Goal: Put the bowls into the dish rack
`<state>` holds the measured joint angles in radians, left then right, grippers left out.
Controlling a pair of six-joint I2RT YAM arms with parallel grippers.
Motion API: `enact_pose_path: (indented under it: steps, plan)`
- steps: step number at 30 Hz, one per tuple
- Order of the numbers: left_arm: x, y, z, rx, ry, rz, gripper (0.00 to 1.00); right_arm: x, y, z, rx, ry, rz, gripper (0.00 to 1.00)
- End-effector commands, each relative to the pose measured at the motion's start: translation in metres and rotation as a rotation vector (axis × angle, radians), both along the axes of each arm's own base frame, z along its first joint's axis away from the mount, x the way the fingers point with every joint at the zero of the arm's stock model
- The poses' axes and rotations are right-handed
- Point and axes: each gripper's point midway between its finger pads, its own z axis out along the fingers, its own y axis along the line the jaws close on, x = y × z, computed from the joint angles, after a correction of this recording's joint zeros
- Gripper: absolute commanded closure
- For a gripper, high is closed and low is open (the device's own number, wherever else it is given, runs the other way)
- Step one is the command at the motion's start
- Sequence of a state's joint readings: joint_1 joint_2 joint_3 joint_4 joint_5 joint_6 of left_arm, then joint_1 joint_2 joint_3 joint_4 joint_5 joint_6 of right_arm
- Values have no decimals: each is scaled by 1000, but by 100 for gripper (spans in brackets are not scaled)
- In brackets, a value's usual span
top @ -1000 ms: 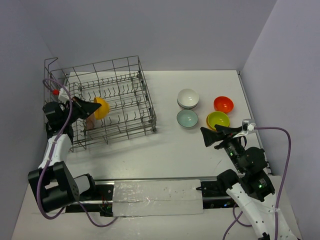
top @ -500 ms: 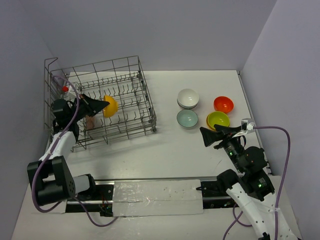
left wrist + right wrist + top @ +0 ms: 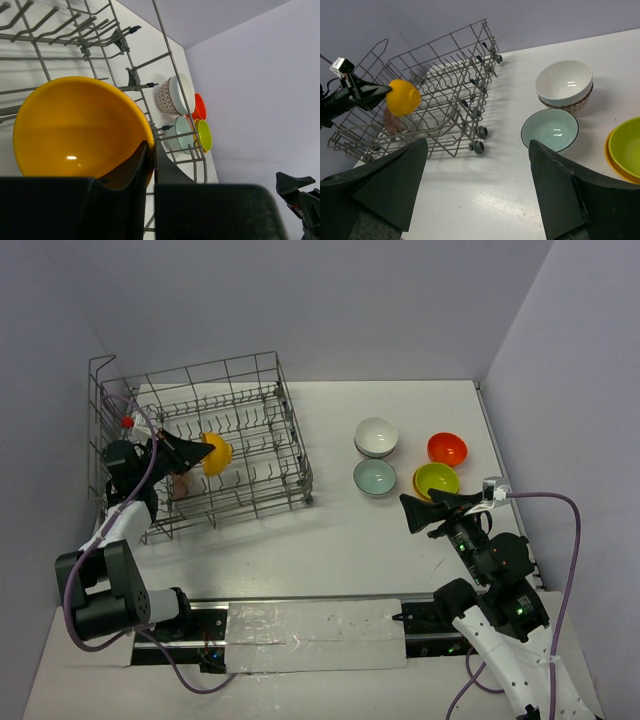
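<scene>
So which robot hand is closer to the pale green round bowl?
Right. The right gripper hangs open just beside the pale green bowl, on its near side. The left gripper is far to the left, over the grey wire dish rack, pinching an orange bowl.

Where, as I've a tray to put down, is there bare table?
Bare table runs between the rack and the bowls, and along the near side in front of both. It is crowded on the right, where the bowls cluster by the open right gripper, and inside the rack, where the left gripper holds an orange bowl.
</scene>
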<state>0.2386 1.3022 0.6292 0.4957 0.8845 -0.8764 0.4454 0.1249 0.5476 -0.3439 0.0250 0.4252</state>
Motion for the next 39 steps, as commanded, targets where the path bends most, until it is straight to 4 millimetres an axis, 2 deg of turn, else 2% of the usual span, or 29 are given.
enact_pose_path:
  steps: [1,7,28,39]
  plan:
    - [0,8,-12,1,23,20,100,0,2,6,4,-33,8,11]
    - [-2,12,-25,-4,67,34,100,1,2,6,3,-32,10,11]
    - [-2,7,-32,-45,113,11,98,1,3,8,2,-38,13,11]
    - [1,10,-42,-29,156,42,89,1,3,7,1,-36,14,11]
